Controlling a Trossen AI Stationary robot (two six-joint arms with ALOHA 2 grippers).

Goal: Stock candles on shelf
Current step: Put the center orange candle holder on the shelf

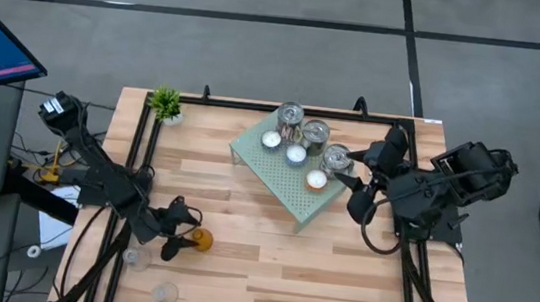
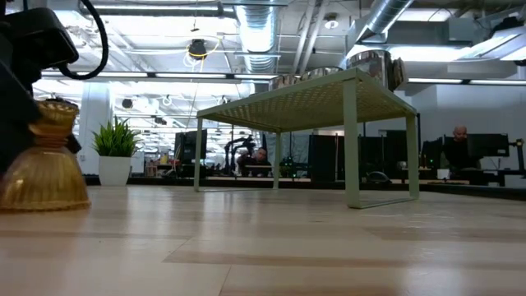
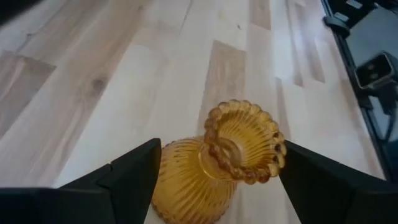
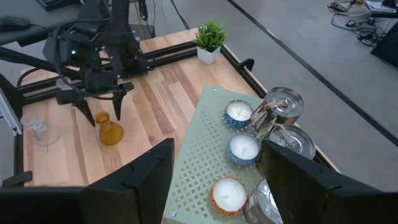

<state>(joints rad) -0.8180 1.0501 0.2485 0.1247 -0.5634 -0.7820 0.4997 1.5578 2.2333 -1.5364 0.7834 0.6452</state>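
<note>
Amber candle holder (image 3: pixel 217 165) stands near the table's (image 1: pixel 236 278) left front corner, between the left tool's (image 3: pixel 217 180) released fingers. Closing on its narrow neck off-centre could tip it. Right tool (image 4: pixel 214 180), released, hovers over the shelf (image 1: pixel 291 188).

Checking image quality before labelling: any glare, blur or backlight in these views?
Low view: bright ceiling lights backlight the shelf; the amber candle holder at the edge looks soft. High view: silver tins glint. Left wrist view: the holder is sharp, with the wood behind it softer.
</note>
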